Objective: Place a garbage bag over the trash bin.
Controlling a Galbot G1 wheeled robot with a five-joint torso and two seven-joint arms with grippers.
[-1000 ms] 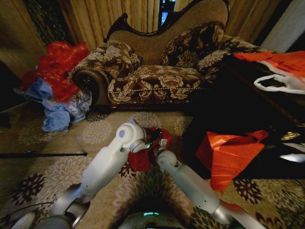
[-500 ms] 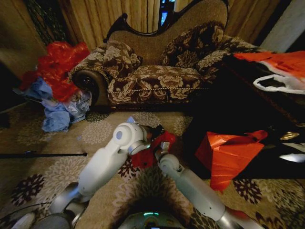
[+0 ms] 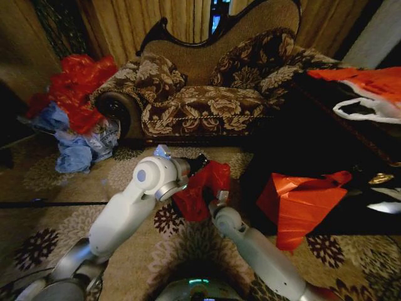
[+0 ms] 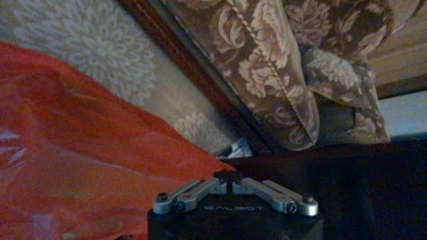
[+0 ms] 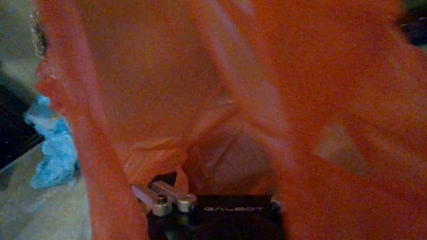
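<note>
Roughly midway, by the look of it. Garbage bag [image 3: 199, 188] held up off the carpet [image 3: 50, 207] in front of the floral sofa [image 3: 207, 100], stretched between 2 arms. Left pincer [image 4: 231, 176] closed, fingertips together, beside the red film. Right pincer [image 5: 168, 196] wrapped in bag folds, open, how far impossible to tell. Opening spread; bag yet to go over the trash bin.
</note>
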